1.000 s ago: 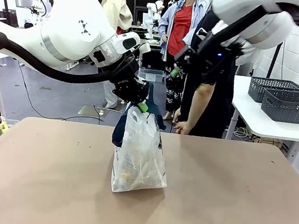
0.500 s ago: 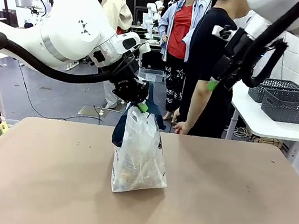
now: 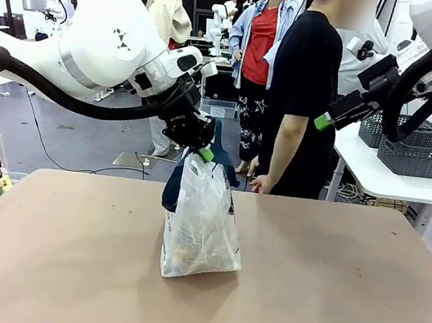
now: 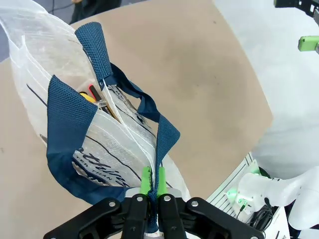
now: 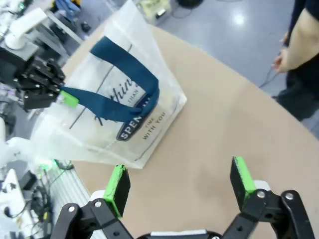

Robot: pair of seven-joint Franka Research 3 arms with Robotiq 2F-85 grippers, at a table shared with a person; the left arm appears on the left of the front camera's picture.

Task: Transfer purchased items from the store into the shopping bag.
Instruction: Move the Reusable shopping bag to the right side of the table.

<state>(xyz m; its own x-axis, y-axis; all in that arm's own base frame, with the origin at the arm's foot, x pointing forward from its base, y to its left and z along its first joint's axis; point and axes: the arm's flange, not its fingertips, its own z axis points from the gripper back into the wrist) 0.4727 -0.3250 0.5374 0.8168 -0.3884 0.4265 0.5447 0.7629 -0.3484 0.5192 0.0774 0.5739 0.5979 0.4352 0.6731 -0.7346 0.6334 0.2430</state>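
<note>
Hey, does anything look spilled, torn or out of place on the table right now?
Nothing stands out. The shopping bag stands upright on the table, one navy handle pinched in the left end effector; nothing has spilled.

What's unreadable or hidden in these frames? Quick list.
- Goods inside the translucent whitish plastic shopping bag: front view, hazed by the plastic, dim yellowish shapes, no count.
- Same goods, left wrist view: a navy blue strap handle covers the mouth; a red and a yellow tip peek out.
- Bag lettering: right wrist view, partly crossed by a strap.
- Contents of the dark grey lattice baskets: front view, walls block them.
</note>
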